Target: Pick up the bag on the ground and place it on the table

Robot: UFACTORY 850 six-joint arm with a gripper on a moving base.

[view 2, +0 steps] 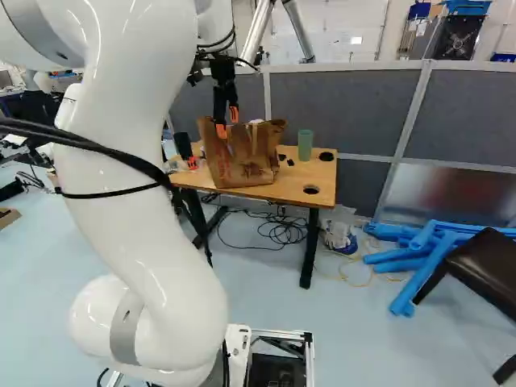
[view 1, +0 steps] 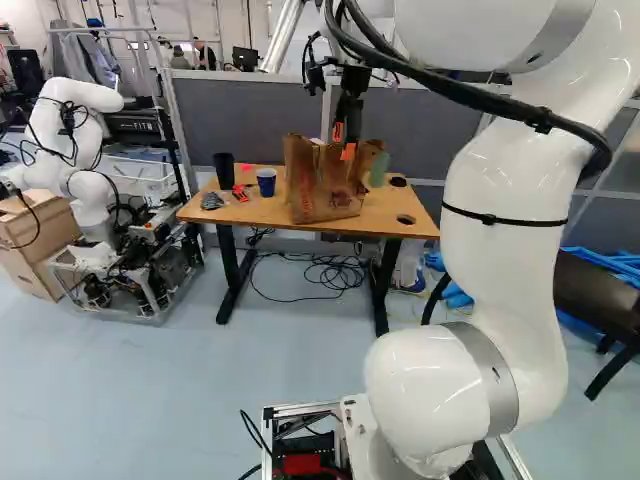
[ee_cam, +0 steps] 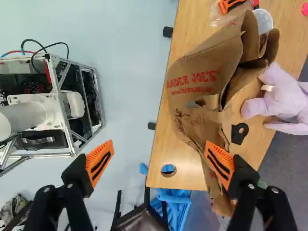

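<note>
Paper bag (view 1: 322,185) on wooden table (view 1: 245,212)

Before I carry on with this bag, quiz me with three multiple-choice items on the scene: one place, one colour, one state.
1. Where is the paper bag?
A) On the floor
B) On the chair
C) On the table

2. What colour is the cup just right of the bag in the right base view?
A) Green
B) Red
C) White

3. How is the gripper?
A) Shut on the bag
B) Open
C) Fully closed, empty

Key:
1 C: both base views show the bag on the tabletop.
2 A: its side is green there.
3 B: the wrist view shows its fingers wide apart, nothing clamped.
</note>
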